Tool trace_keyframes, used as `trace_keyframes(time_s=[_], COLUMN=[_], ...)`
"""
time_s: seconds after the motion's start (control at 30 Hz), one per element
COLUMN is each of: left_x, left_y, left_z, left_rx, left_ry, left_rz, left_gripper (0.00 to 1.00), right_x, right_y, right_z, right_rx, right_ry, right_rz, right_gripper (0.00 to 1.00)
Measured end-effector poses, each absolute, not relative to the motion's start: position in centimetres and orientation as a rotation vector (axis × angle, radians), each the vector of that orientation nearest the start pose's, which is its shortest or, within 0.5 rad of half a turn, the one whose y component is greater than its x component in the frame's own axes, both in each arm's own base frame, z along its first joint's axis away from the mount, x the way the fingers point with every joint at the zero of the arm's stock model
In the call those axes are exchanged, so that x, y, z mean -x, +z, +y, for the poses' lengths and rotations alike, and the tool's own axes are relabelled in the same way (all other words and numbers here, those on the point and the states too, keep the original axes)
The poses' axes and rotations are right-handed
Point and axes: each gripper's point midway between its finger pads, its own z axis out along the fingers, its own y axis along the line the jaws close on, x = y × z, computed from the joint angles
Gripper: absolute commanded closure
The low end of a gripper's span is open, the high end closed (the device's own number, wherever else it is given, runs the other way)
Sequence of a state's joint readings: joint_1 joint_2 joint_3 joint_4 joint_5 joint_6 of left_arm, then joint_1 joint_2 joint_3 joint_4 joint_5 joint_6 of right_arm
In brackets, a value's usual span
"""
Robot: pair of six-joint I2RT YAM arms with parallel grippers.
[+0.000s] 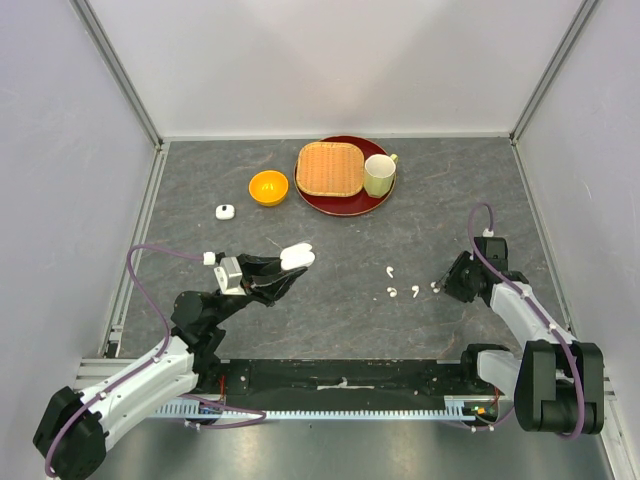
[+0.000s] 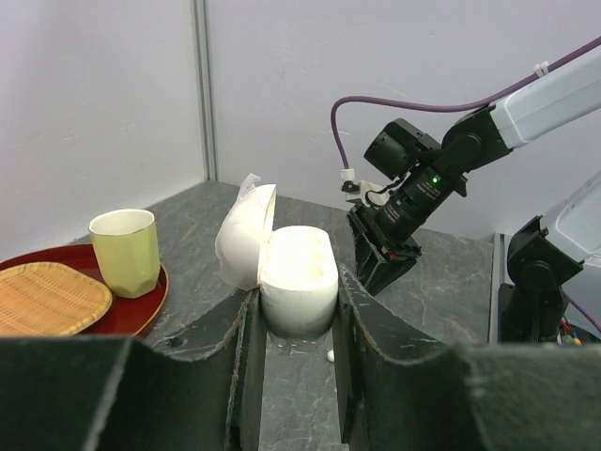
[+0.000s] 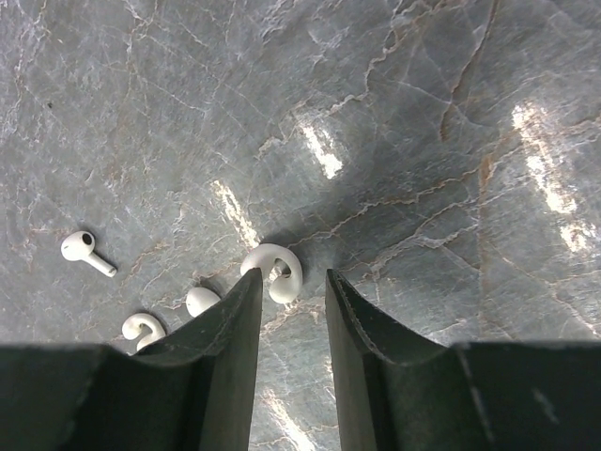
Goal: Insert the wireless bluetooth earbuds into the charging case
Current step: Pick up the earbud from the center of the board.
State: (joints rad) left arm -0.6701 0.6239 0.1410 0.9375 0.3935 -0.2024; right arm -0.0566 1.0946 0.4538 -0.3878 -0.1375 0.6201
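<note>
My left gripper (image 1: 290,262) is shut on the white charging case (image 1: 296,257), which it holds above the table. The case (image 2: 299,277) sits between the fingers (image 2: 225,324) with its lid (image 2: 242,240) flipped open. The wireless bluetooth earbuds lie loose on the grey table: one (image 1: 389,270) farther back, two (image 1: 392,293) (image 1: 414,291) side by side, and one (image 1: 435,287) right at my right gripper (image 1: 442,287). In the right wrist view that earbud (image 3: 277,271) rests on the table at the left fingertip of the open right gripper (image 3: 293,282), ungripped. The other earbuds (image 3: 89,252) (image 3: 143,327) (image 3: 201,301) lie to its left.
At the back stands a red tray (image 1: 345,210) with a woven mat (image 1: 329,168) and a pale green cup (image 1: 379,175). An orange bowl (image 1: 268,187) and a small white case (image 1: 225,211) sit left of it. Walls enclose the table on three sides.
</note>
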Motion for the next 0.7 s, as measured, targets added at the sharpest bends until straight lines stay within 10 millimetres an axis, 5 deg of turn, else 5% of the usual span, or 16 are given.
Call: trace_keyframes(time_s=[0.7], left_x=[-17.34], left_y=[26.64], left_z=[-23.4], left_rx=[-0.62], left_ry=[-1.005], left_rz=[1.069], left_gripper=[0.98], right_x=[-23.97], right_y=[2.43], right_z=[4.35], right_rx=[-0.794], right_ry=[0.454], right_rz=[2.479], right_gripper=[0.73])
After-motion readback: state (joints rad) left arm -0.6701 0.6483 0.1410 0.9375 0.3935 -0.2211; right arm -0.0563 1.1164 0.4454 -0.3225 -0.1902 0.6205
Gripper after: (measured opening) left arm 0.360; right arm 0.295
